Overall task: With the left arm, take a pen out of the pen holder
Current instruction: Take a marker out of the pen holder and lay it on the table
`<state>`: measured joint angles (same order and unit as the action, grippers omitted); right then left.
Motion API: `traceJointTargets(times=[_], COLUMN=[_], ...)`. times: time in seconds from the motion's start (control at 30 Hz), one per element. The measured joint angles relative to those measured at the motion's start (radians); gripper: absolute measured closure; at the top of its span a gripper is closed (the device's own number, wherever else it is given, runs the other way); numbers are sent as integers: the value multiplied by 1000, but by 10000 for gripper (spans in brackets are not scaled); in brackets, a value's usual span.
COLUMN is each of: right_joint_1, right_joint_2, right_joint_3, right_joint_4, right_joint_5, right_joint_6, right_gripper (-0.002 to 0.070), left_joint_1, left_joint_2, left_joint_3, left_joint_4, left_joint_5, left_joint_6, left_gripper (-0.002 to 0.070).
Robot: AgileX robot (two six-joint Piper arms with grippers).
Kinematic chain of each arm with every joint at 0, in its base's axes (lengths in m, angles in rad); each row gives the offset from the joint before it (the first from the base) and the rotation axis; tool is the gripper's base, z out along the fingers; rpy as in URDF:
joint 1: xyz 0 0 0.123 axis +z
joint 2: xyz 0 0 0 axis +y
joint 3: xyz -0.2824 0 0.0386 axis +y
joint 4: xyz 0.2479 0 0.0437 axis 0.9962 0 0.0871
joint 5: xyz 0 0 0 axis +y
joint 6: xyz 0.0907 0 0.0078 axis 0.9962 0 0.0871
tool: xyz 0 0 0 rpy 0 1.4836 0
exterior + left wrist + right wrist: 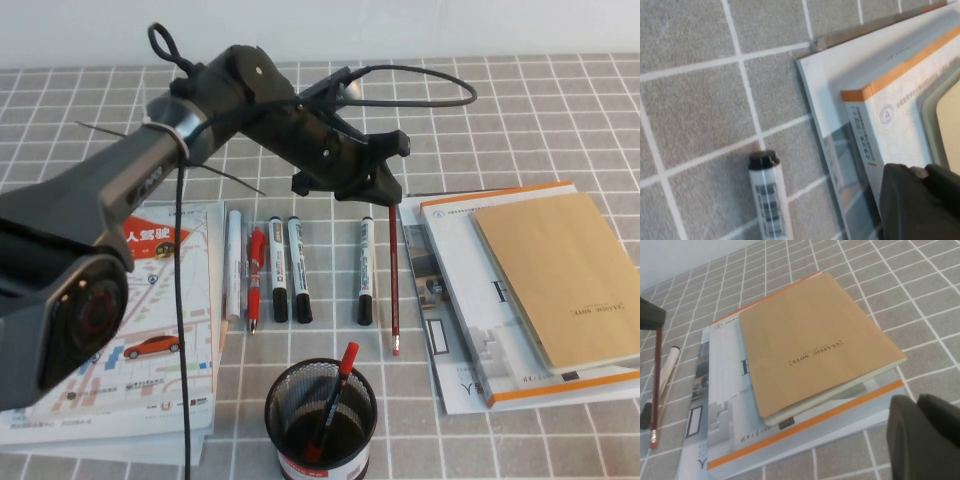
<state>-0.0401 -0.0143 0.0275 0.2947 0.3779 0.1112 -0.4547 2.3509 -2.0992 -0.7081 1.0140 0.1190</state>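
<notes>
Beside books (455, 330): left claw (391, 202), right claw (920, 430)

Dark red pencil (393, 280), black mesh pen holder (278, 425), grey-tiled table (520, 110)

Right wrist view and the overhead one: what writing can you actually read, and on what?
"CLASSIC NOTE": cover of the brown notebook.
Red Chinese heading on the map booklet: only partly readable.
Labels on the markers: too small.
Left gripper holding the red pencil, right gripper near the book stack: no text.

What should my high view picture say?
Left gripper holds a red pencil beside a marker; right gripper is out of frame.
</notes>
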Motion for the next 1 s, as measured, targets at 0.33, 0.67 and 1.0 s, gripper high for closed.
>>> traceJointTargets(times=[0.33,0.67,1.0], right_joint_1=[0,0,0], right_joint_2=[0,0,0], right_joint_3=[0,0,0], right_joint_4=[0,0,0], right_joint_5=[0,0,0], right_joint_6=[0,0,0], right_gripper=[689,689,689], left_joint_1=[-20,-20,-20], left_joint_2=[61,94,96], left_joint_3=[-89,-93,-93], left_joint_4=[42,42,57], left_joint_5=[14,12,-9], left_joint_6=[-29,-48,-68], left_gripper=[650,649,512])
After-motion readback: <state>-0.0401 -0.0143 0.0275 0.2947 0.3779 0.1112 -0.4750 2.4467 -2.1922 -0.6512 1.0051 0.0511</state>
